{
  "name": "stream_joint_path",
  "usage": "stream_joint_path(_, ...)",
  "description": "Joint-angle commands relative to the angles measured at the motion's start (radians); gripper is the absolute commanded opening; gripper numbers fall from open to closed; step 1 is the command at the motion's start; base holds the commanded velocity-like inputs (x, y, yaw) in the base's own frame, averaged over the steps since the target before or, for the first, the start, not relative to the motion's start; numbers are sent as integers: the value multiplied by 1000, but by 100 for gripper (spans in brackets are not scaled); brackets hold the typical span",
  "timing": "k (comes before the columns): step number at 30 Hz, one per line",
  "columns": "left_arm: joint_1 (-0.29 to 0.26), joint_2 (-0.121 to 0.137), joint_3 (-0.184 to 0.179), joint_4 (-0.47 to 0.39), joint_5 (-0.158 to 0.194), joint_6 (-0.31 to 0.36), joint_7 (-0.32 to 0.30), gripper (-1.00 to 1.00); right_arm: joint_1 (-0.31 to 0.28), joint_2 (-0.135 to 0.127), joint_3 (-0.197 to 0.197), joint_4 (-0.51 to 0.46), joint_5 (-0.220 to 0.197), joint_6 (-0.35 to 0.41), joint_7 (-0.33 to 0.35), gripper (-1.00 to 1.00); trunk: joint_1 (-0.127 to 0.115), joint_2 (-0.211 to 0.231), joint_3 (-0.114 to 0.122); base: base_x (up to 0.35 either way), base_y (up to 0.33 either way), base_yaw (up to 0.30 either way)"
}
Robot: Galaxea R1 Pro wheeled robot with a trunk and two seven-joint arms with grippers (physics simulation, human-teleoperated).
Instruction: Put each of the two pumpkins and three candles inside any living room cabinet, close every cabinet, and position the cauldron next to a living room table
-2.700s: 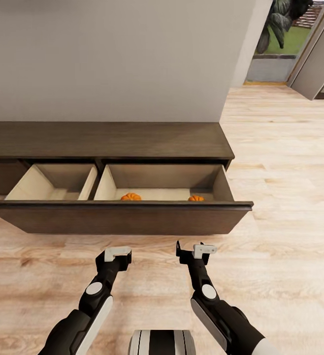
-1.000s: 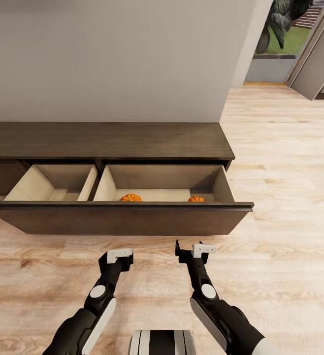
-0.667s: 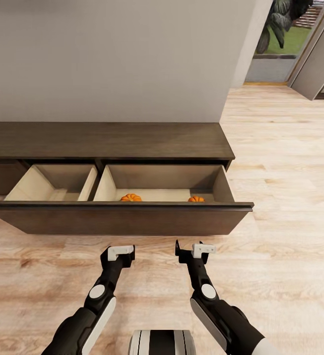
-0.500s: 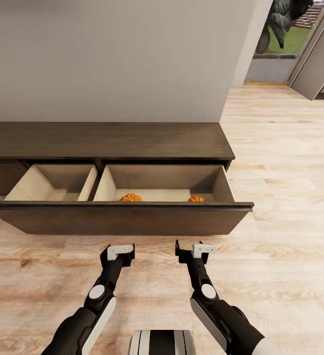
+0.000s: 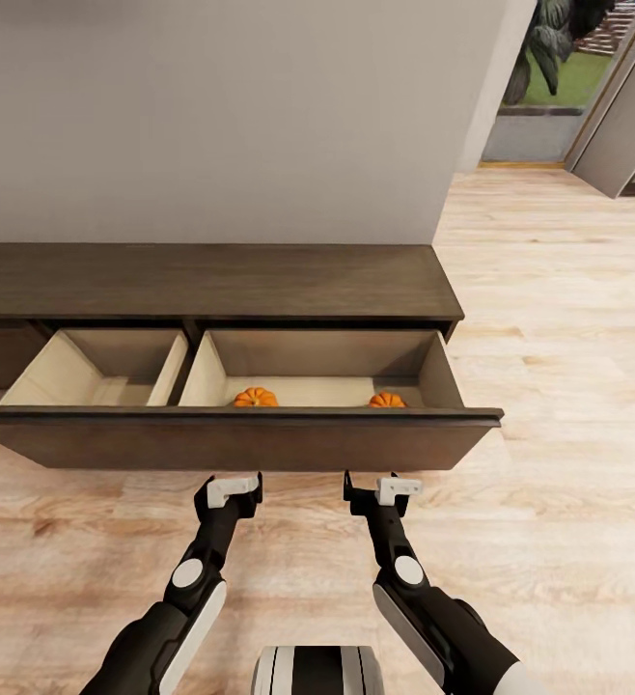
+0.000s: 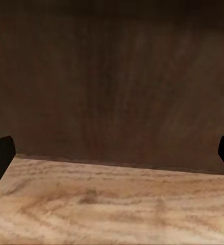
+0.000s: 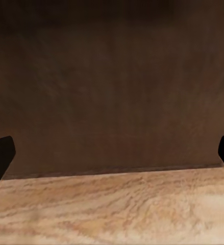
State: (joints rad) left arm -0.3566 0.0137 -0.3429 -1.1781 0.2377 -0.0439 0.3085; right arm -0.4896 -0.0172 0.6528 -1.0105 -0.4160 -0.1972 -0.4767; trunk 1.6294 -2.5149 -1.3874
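Both pumpkins (image 5: 256, 397) sit mid-frame inside the open cabinet (image 5: 240, 439). Left gripper (image 5: 229, 487) and right gripper (image 5: 383, 487), fingers spread, empty, close beside its front; an uneven push could jam it.

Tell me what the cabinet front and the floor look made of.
The cabinet front: dark-brown wood or veneer, matte, with faint grain. The floor: pale wood planks, likely laminate, with bold swirling grain and slight sheen. Being renders, neither can be settled.

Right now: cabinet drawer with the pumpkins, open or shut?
Open. The cabinet drawer front stands pulled out, showing the pale inside with both pumpkins on its floor.
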Motion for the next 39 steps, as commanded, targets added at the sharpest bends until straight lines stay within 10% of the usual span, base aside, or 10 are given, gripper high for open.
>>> stream_joint_path(1,-1,1,-5,0,11,-4,8,100,-1,-1,5,0,-10,-7,-5,100,0,0,-1,77,0,0)
stream_joint_path(39,-1,0,-10,35,0,-9,6,100,-1,-1,5,0,-10,-7,-5,100,0,0,-1,114,0,0)
